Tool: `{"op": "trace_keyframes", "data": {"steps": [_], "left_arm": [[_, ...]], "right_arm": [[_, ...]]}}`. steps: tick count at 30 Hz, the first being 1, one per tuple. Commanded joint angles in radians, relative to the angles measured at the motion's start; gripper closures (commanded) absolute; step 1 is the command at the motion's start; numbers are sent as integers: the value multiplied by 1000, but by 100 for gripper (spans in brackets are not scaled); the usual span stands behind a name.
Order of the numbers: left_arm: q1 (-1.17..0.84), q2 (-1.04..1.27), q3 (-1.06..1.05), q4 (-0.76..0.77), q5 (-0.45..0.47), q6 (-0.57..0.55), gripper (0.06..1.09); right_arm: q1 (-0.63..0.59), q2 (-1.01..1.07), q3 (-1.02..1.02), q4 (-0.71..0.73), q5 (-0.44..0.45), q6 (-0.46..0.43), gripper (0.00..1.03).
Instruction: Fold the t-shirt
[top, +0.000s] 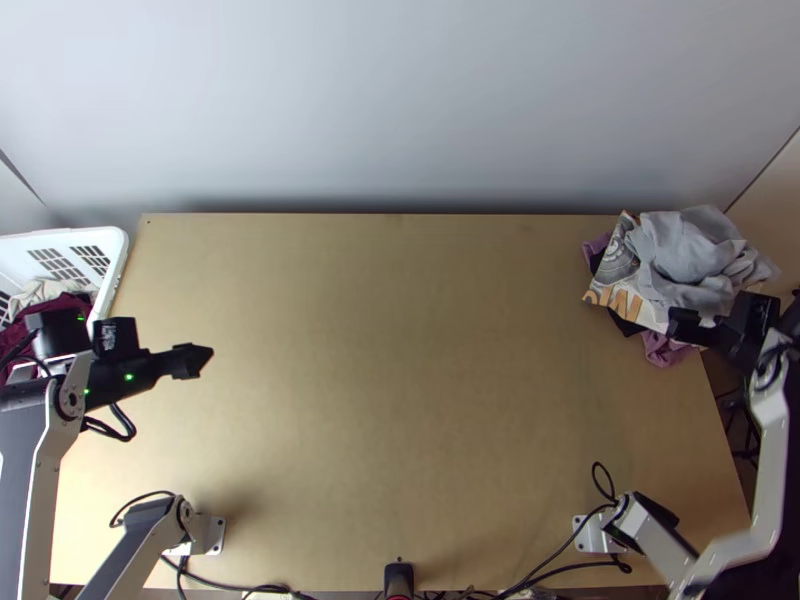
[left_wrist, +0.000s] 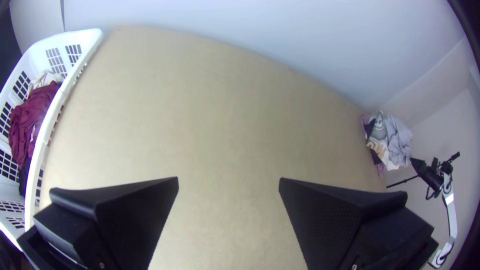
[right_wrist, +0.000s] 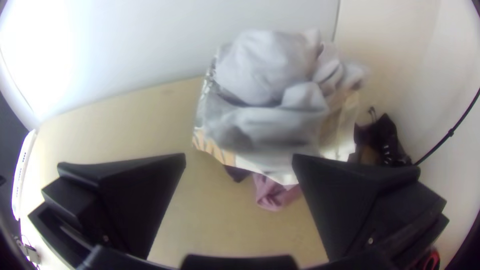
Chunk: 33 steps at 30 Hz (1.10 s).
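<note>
L edge: white basket (top: 120, 250), then your L gripper (top: 197, 361), fingers apart; wood tabletop (top: 400, 380) runs to back wall (top: 400, 110) and across to your R gripper (top: 695, 325), fingers apart, nr grey cloth (top: 685, 250) bunched on printed cloth (top: 625, 295), far R corner.

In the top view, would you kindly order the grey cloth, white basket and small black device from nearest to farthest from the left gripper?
1. White basket, left edge.
2. Small black device, middle of near edge.
3. Grey cloth, far right.
</note>
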<state>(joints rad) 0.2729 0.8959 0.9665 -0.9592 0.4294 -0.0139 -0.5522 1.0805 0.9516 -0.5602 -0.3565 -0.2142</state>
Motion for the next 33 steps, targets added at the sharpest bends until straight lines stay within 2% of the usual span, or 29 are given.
{"op": "trace_keyframes", "data": {"steps": [1,7,9,11,14,19,22,28,33], "left_arm": [[101,-46,-9,71,0,-4,11],[101,-290,-117,215,0,-104,11],[94,-364,-164,267,-1,-138,11],[92,-411,-198,293,-1,-169,11],[95,-479,-250,347,-9,-212,11],[97,-680,-448,563,-17,-242,11],[97,-732,-508,614,-18,-259,11],[51,-862,-638,709,-15,-241,11],[35,-897,-732,795,-17,-222,11]], "right_arm": [[89,-300,-91,-95,-13,64,4],[268,-501,-129,-109,-12,300,4],[342,-528,-132,-109,-10,352,4],[428,-556,-134,-83,28,400,4],[515,-611,-146,34,119,464,4],[526,-763,-318,256,149,417,4],[526,-803,-367,318,151,407,4],[580,-872,-471,418,151,295,4],[644,-1082,-656,545,151,220,5]]}}
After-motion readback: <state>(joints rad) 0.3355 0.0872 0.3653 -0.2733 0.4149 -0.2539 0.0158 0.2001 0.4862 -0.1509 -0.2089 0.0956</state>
